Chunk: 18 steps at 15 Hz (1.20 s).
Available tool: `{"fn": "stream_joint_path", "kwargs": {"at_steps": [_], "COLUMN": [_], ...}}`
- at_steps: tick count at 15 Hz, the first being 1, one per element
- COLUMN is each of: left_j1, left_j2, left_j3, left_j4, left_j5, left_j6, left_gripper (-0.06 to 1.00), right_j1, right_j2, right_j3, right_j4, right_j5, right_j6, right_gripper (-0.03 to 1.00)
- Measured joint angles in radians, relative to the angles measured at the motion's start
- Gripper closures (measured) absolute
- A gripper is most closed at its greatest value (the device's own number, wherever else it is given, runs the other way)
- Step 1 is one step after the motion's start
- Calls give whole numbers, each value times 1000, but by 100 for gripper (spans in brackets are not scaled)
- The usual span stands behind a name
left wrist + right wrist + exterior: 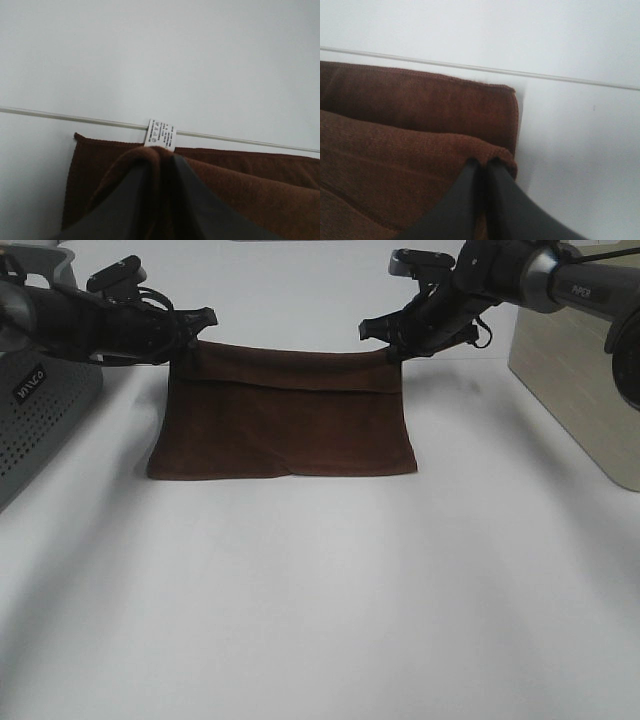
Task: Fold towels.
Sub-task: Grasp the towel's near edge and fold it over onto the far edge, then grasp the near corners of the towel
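Observation:
The dark reddish-brown towel point(285, 425) lies on the white table, its upper layer held up by both grippers above the far edge. My left gripper point(190, 332) is shut on the upper layer's left end point(150, 155), right by the small white tag point(160, 135). My right gripper point(392, 348) is shut on its right end point(490, 152). In both wrist views the dark fingers point(470, 200) pinch a fold of cloth above a lower layer of towel point(420, 100). The near edge rests flat on the table.
A grey perforated box point(35, 415) stands at the left edge. A beige box point(575, 370) stands at the right edge. The white table point(320, 600) stretches in front of the towel. A thin seam line point(75, 117) runs across the table surface.

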Motion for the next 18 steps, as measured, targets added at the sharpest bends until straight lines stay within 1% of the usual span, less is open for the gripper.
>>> {"fn": "stream_joint_path", "kwargs": {"at_steps": [1, 2, 3, 4, 5, 6, 7, 9, 11, 13, 15, 16, 18], "left_j1": [0, 0, 0, 0, 2, 7, 12, 35, 68, 100, 104, 104, 104], "left_j2": [0, 0, 0, 0, -2, -10, -24, -58, -73, -73, -95, -149, -216], "left_j3": [-1, -3, -3, -3, -3, -3, -3, -3, -3, -3, 1, 52, 172], "left_j4": [18, 25, 40, 58, 79, 113, 163, 223, 238, 266, 316, 352, 367], "left_j5": [0, 0, 0, 8, 29, 68, 112, 181, 275, 419, 530, 585, 581], "left_j6": [0, 0, 0, 0, 0, 0, 0, -23, -106, -172, -224, -273, -287], "left_gripper": [58, 50, 33, 22, 15, 12, 11, 11, 11, 11, 11, 11, 11], "right_j1": [0, 0, 0, 0, 0, 0, 0, 0, 0, 0, 0, 0, 0], "right_j2": [0, 0, 0, 0, -3, -13, -31, -69, -110, -143, -170, -182, -182], "right_j3": [-3, -3, -3, -3, -3, -3, -3, -3, -3, -4, -5, -6, -6], "right_j4": [1, 2, 2, 2, 1, -2, -4, -7, -6, -6, -6, 3, 25], "right_j5": [-7, -11, -13, -13, -11, 13, 45, 106, 176, 263, 365, 476, 587], "right_j6": [0, 0, 0, 0, 0, 0, 0, 0, 1, 18, 40, 72, 85], "right_gripper": [73, 63, 44, 29, 21, 18, 16, 15, 15, 15, 15, 15, 16]}}
